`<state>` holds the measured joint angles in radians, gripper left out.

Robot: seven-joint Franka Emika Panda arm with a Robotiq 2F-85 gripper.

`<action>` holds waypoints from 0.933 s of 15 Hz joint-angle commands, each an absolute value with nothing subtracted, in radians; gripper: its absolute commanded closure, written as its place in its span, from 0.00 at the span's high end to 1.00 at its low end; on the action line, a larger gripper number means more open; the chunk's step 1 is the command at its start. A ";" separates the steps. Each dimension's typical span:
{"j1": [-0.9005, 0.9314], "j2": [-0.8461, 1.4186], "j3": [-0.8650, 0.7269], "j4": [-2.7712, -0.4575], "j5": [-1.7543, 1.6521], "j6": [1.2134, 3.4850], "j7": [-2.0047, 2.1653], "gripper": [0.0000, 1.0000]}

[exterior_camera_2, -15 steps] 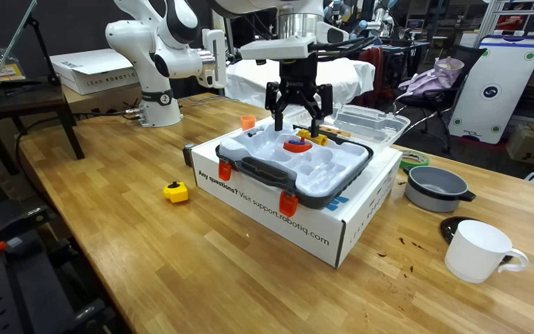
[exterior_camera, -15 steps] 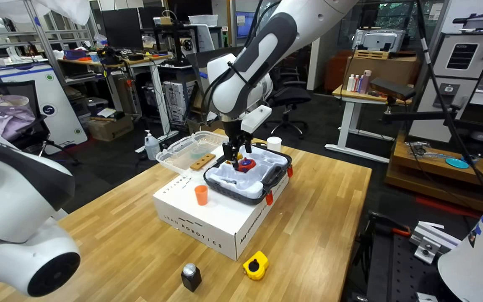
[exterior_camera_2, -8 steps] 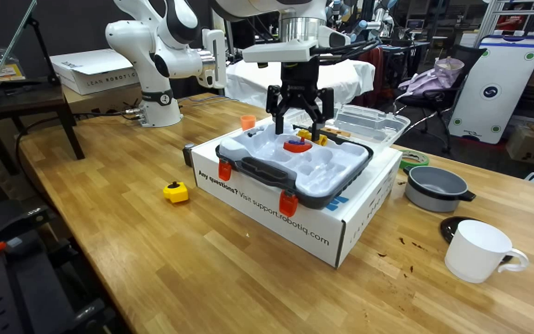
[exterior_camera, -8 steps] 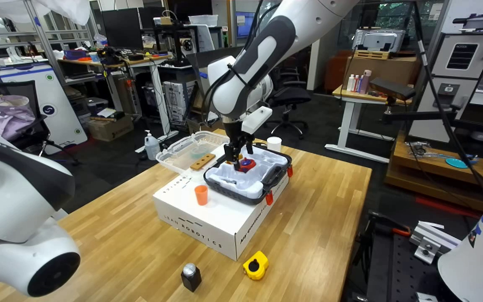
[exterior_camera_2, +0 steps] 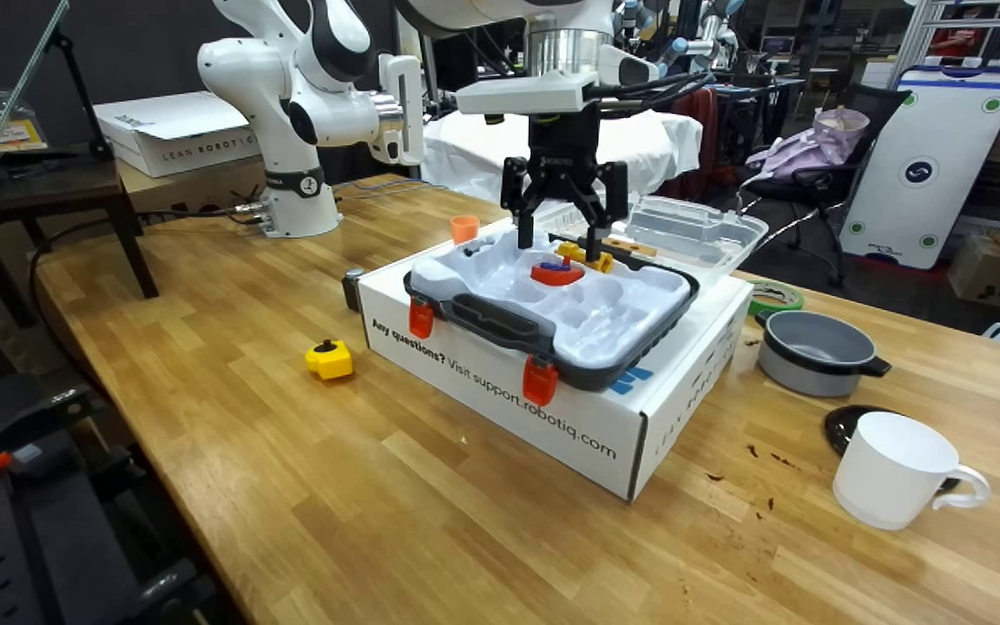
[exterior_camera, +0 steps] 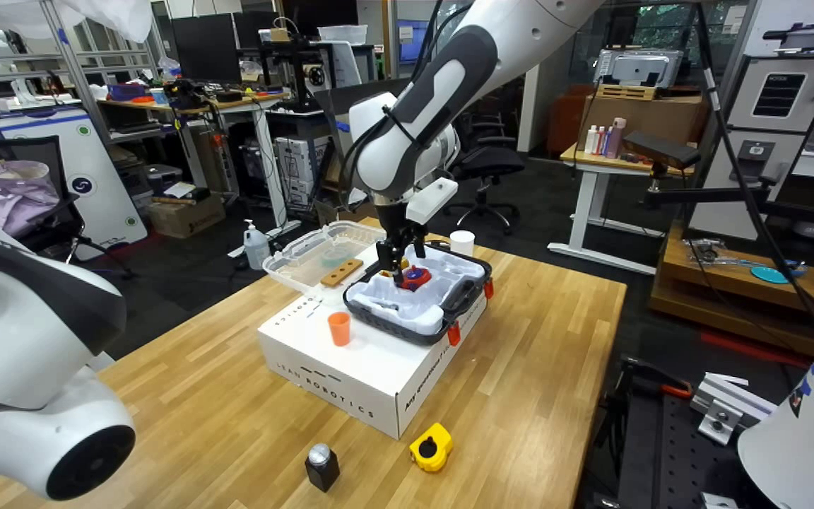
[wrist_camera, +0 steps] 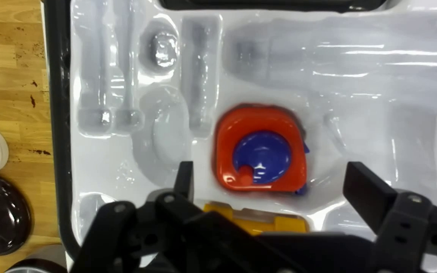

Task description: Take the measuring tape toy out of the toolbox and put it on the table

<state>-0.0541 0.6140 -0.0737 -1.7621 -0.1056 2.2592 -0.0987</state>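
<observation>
The measuring tape toy (wrist_camera: 263,157) is red with a blue round centre. It lies in a recess of the toolbox tray, and it also shows in both exterior views (exterior_camera: 416,277) (exterior_camera_2: 557,275). The open toolbox (wrist_camera: 57,113) has a black rim and a pale moulded tray; its handle (exterior_camera_2: 500,323) and orange latches show in an exterior view. My gripper (wrist_camera: 271,182) is open and empty above the tray (exterior_camera_2: 560,246). In the wrist view its fingers stand wide, left and right of the toy and below its middle, not touching it. The wooden table (exterior_camera_2: 361,486) surrounds the box.
The toolbox stands on a white box (exterior_camera: 329,385) with its clear lid (exterior_camera_2: 691,230) folded back. A yellow piece (wrist_camera: 256,222) lies beside the toy. An orange cup (exterior_camera: 340,329), yellow tape-shaped toy (exterior_camera: 432,447), grey pot (exterior_camera_2: 821,351), white mug (exterior_camera_2: 895,469) and second arm (exterior_camera_2: 300,130) stand around.
My gripper has shifted very slightly to the right in an exterior view and stays open above the tray. The toy and toolbox have not moved.
</observation>
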 commanded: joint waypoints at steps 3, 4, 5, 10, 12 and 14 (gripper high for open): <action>-0.066 0.635 -0.060 -1.729 -0.098 2.217 -0.104 1.00; -0.065 0.637 -0.059 -1.727 -0.099 2.217 -0.105 1.00; -0.064 0.639 -0.059 -1.724 -0.100 2.216 -0.105 1.00; -0.064 0.655 -0.058 -1.707 -0.098 2.210 -0.102 0.68; -0.065 0.656 -0.058 -1.705 -0.098 2.204 -0.102 0.53; -0.066 0.657 -0.058 -1.702 -0.098 2.199 -0.103 0.39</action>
<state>-0.0541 0.6420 -0.0668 -1.7342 -0.1055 2.2372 -0.0987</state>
